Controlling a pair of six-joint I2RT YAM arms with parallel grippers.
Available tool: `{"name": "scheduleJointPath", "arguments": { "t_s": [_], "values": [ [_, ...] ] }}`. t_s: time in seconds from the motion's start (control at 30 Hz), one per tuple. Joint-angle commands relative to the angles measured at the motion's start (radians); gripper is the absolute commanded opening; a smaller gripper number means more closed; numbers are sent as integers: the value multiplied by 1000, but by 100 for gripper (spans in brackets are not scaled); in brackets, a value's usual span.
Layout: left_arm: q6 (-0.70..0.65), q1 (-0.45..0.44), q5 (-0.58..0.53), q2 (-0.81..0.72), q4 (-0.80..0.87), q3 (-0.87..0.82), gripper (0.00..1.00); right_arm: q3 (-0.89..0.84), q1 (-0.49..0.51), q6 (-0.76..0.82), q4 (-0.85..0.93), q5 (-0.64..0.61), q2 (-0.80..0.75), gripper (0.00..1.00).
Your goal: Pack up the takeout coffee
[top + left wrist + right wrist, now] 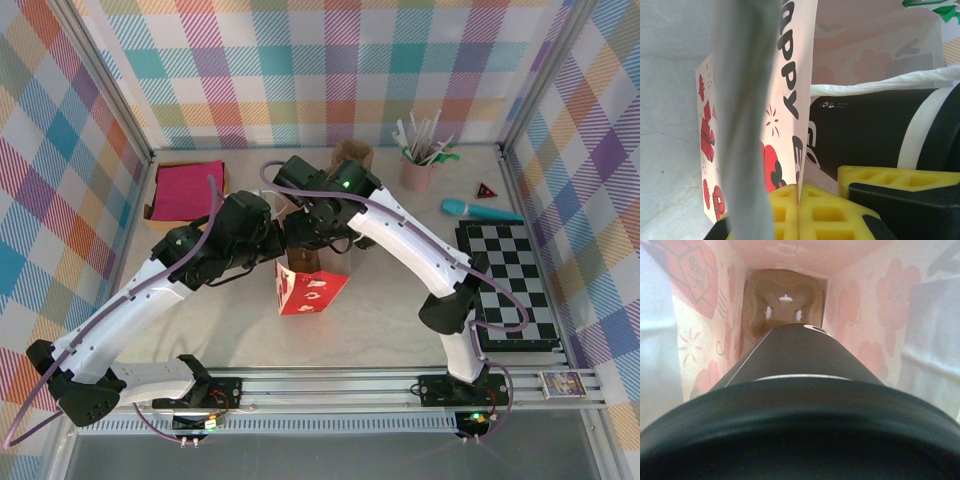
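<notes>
Left gripper (799, 202) was clamped shut on a wall of the red-and-white paper bag (310, 288), which stood mid table (400, 330). Right gripper (303, 243) was down in the bag's mouth, fingers wide around the takeout coffee (795, 405), holding it upright inside the bag.

Pale table (400, 330), red bag (308, 288), checkerboard (512, 285), straw cup (417, 172)

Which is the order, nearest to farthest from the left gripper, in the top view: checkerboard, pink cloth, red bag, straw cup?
1. red bag, pinched by left gripper
2. pink cloth, back left
3. straw cup, back right
4. checkerboard, right edge
</notes>
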State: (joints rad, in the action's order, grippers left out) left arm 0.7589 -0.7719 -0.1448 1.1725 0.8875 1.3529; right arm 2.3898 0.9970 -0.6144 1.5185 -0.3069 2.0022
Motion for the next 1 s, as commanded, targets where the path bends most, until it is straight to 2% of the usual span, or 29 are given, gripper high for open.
{"name": "scheduleJointPath", "arguments": {
  "t_s": [0.0,0.37,0.6,0.97],
  "values": [
    [7,-14,37,-35,-81,-15,1,-58,18,19,-9,-25,-12,63],
    [64,-14,66,-89,-152,-91,1,-246,8,-38,-87,56,-78,64],
    [74,-13,112,-97,-158,-113,1,-207,-26,-42,-102,89,-43,64],
    [78,-14,122,-112,-146,-123,1,-233,-33,-65,-183,119,-2,61]
  ]
}}
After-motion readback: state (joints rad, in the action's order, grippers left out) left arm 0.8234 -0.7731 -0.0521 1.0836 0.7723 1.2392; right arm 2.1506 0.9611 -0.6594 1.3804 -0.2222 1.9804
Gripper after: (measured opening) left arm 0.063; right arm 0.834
